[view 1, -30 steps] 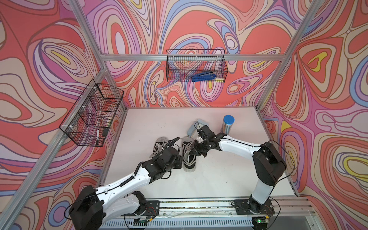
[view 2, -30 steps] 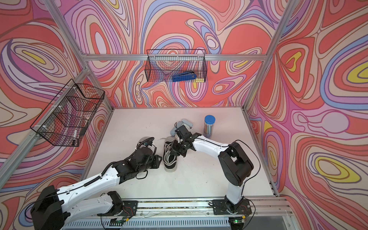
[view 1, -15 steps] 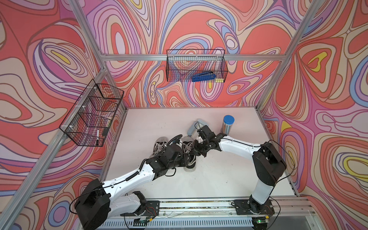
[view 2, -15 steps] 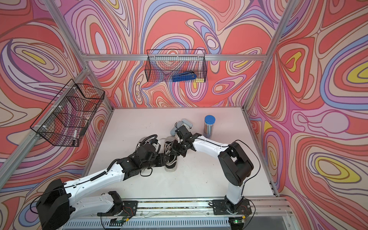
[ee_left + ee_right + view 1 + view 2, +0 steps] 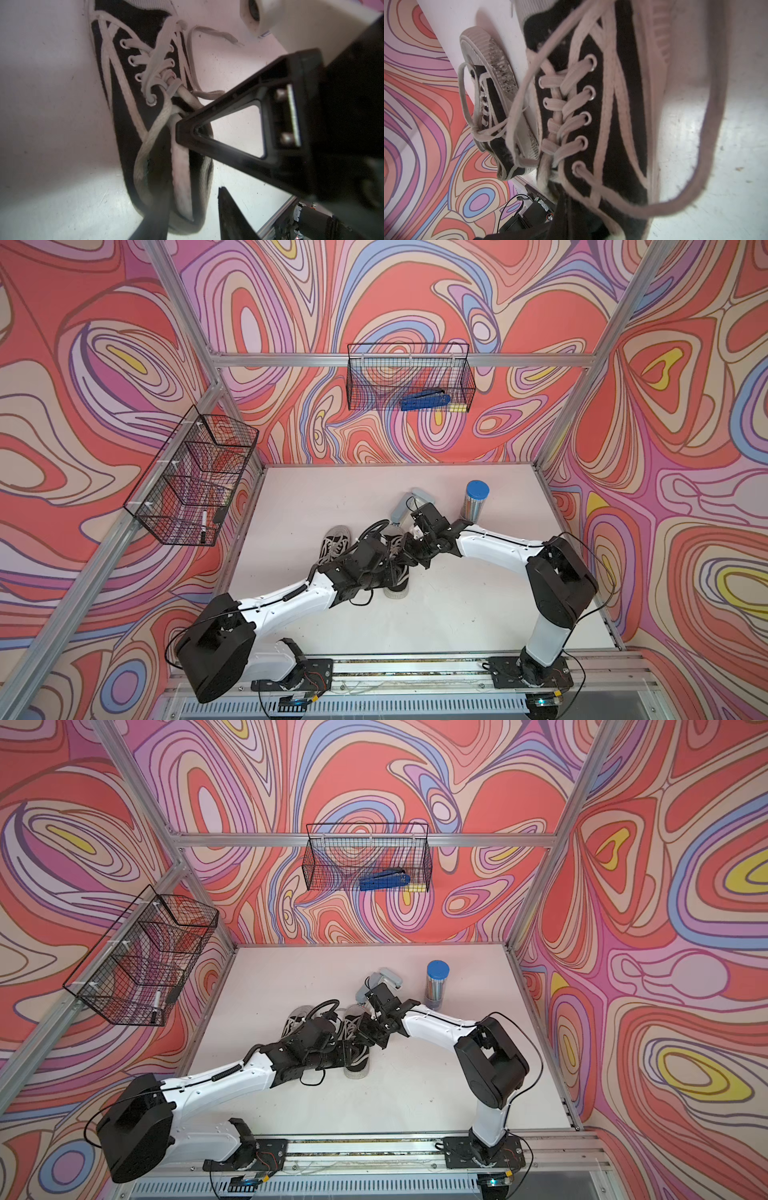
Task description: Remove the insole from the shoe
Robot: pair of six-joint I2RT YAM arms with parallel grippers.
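Swirled pink and red walls (image 5: 124, 364) box in the white table (image 5: 324, 497).

In both top views my two arms meet over a black shoe (image 5: 397, 593) with white trim, near the middle of the table. The left gripper (image 5: 392, 568) and right gripper (image 5: 409, 549) crowd its heel end. A second shoe (image 5: 334, 545) lies just beside it. Behind are a grey flat piece (image 5: 409, 506) that I cannot identify and a blue-lidded can (image 5: 476, 504).

From the left wrist I see the jaws spread. One finger (image 5: 185, 135) has its tip in the shoe's mouth, and the other finger (image 5: 228, 212) is outside the collar. A pale strip (image 5: 180, 176) runs along inside the opening. I take it for the insole, so it sits inside the shoe.

From the right wrist, the gripper's fingers are pressed together at the mouth of the shoe, but they are dark and blurred, so I cannot tell what they pinch, if anything. A loose lace (image 5: 716, 124) loops close to the lens. The second shoe stands upright, laces up.
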